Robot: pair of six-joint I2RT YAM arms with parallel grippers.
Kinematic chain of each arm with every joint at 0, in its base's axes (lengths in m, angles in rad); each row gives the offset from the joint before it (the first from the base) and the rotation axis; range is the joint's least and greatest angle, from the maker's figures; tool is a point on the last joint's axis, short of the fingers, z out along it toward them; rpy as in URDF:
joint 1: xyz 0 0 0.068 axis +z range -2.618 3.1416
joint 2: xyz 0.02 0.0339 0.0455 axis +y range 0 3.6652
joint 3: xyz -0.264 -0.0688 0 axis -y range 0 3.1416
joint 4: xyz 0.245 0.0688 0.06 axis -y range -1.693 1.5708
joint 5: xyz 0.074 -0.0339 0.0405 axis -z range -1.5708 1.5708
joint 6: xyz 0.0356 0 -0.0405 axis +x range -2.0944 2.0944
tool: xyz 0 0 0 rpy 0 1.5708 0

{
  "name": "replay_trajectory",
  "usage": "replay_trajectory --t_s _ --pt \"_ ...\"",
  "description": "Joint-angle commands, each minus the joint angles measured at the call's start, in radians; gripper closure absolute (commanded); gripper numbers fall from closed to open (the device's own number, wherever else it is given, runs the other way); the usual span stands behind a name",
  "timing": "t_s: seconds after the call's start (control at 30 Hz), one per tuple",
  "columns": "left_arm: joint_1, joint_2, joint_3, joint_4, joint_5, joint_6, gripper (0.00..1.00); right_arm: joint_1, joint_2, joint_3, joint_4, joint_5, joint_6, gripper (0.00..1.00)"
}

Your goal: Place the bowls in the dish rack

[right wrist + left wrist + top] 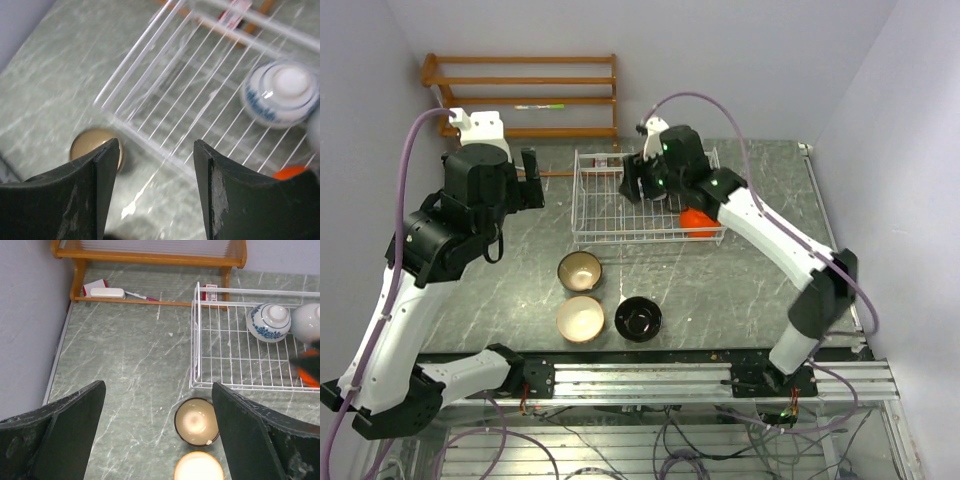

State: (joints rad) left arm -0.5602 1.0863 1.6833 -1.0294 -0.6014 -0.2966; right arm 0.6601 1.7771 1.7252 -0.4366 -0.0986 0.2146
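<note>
bright even light; right-wrist motion blur

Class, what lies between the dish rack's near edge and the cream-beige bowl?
The brown bowl, standing upright; the top and left wrist views both show it.

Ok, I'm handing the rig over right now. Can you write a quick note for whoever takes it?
Left gripper: jaws open, empty, above the table left of the rack.
Right gripper: jaws open, empty, over the white wire dish rack.
In the rack: blue-and-white patterned bowl and white bowl, both upside down, plus the orange-red bowl near its right front corner.
On the grey-green table in front of the rack, upright: brown bowl with tan inside, cream-beige bowl, glossy black bowl.
Done: three of six loaded.
Left: those three on the table.
</note>
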Motion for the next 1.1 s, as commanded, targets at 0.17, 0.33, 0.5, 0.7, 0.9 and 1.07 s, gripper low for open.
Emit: replay_trajectory --t_s 0.17,0.33,0.5,0.7,0.9,1.07 --pt "-0.006 0.019 0.100 0.053 0.041 -0.059 0.01 0.275 -0.333 -0.370 -0.206 0.044 0.022 0.39" --pt "-0.006 0.020 0.110 0.047 0.084 -0.095 0.01 0.408 -0.411 -0.462 -0.241 0.057 0.061 0.39" --pt "-0.006 -0.009 0.096 0.032 0.084 -0.130 0.01 0.548 -0.398 -0.533 -0.226 0.087 0.106 0.39" --pt "-0.005 -0.042 0.104 -0.012 0.094 -0.175 0.01 0.668 -0.341 -0.616 -0.146 0.113 0.171 0.40" --pt "-0.006 -0.082 0.092 -0.053 0.104 -0.210 0.01 0.680 -0.272 -0.644 -0.102 0.147 0.178 0.40" --pt "-0.006 -0.105 0.088 -0.077 0.095 -0.215 0.01 0.680 -0.203 -0.633 -0.086 0.211 0.160 0.41"
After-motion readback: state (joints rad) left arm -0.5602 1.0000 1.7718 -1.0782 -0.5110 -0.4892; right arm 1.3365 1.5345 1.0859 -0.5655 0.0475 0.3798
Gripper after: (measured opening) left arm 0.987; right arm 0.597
